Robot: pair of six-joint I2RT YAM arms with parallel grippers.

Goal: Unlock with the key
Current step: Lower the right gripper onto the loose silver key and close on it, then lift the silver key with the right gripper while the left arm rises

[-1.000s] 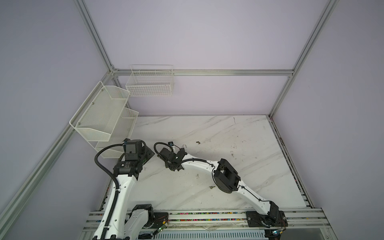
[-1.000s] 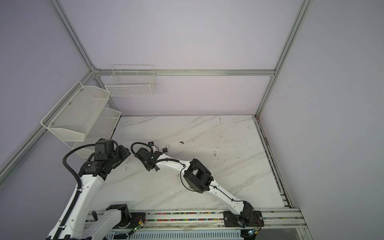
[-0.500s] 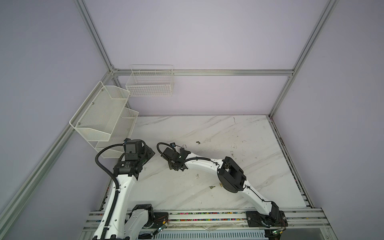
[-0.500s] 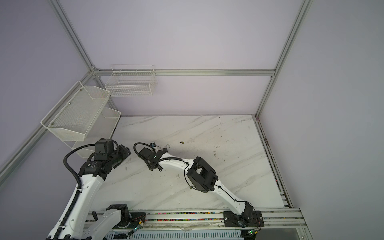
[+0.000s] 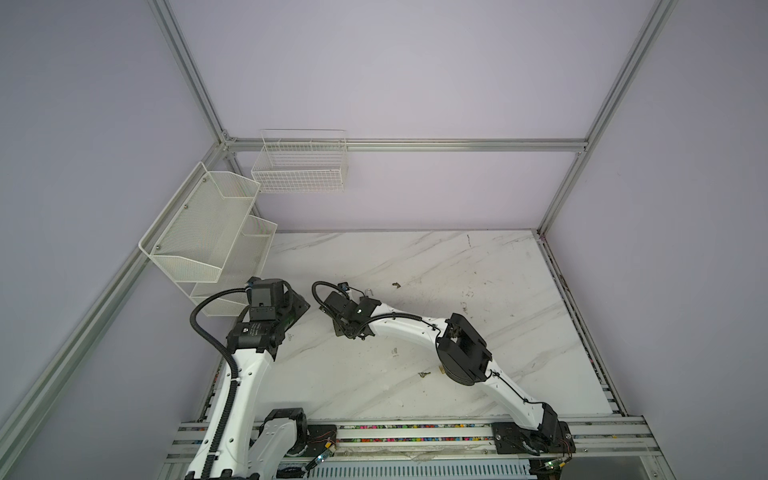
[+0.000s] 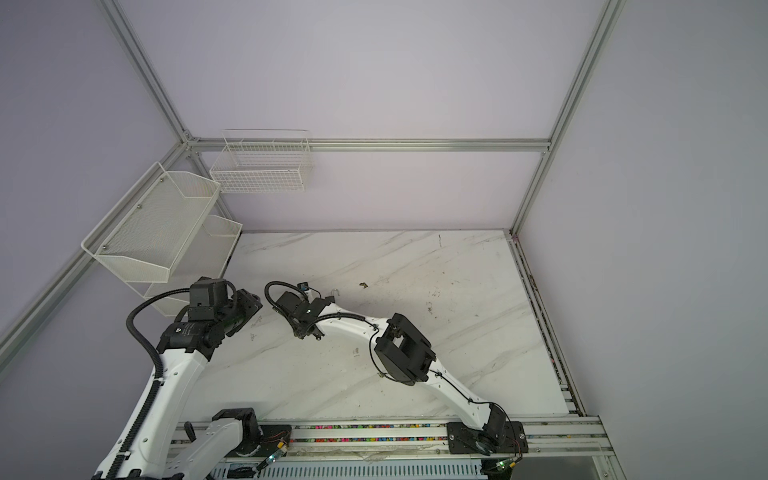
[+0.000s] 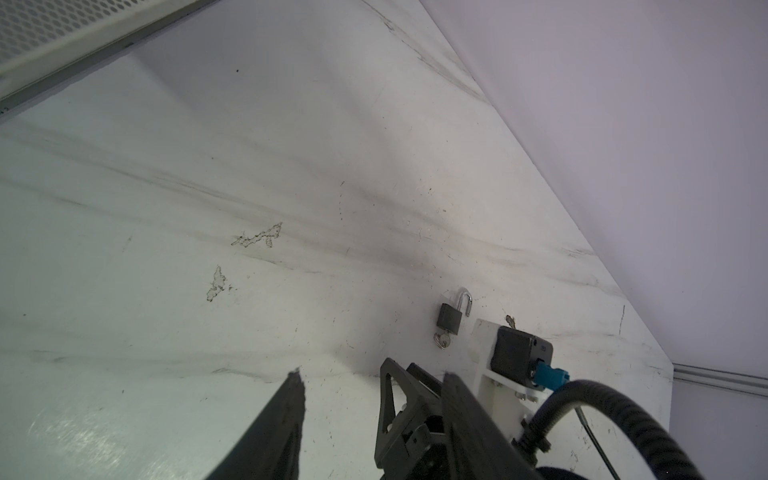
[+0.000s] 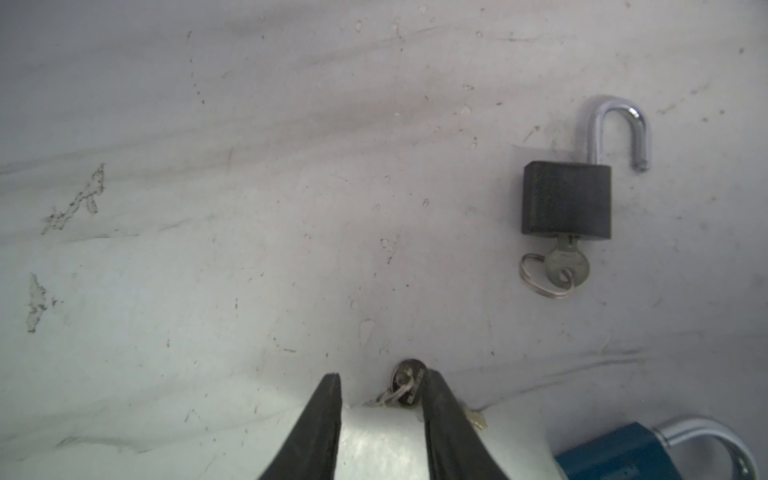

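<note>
The lock [image 8: 567,203] lay on the table [image 8: 208,124] with its shackle sprung open and the key [image 8: 565,259] in its keyhole, so unlocking looked done, while the right gripper [image 8: 380,382], a spare key [image 8: 409,380] beside one finger, and the left gripper [image 7: 372,374] both stood apart, empty.

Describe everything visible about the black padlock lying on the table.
The black padlock is a small block with a matte dark, rubbery-looking body and a shiny metal shackle. The shackle is popped open, one leg in the body, the free end clear of it. It lies flat on the marble-look table. A silver key sits in its keyhole, carrying a split ring. Nothing else touches it.
</note>
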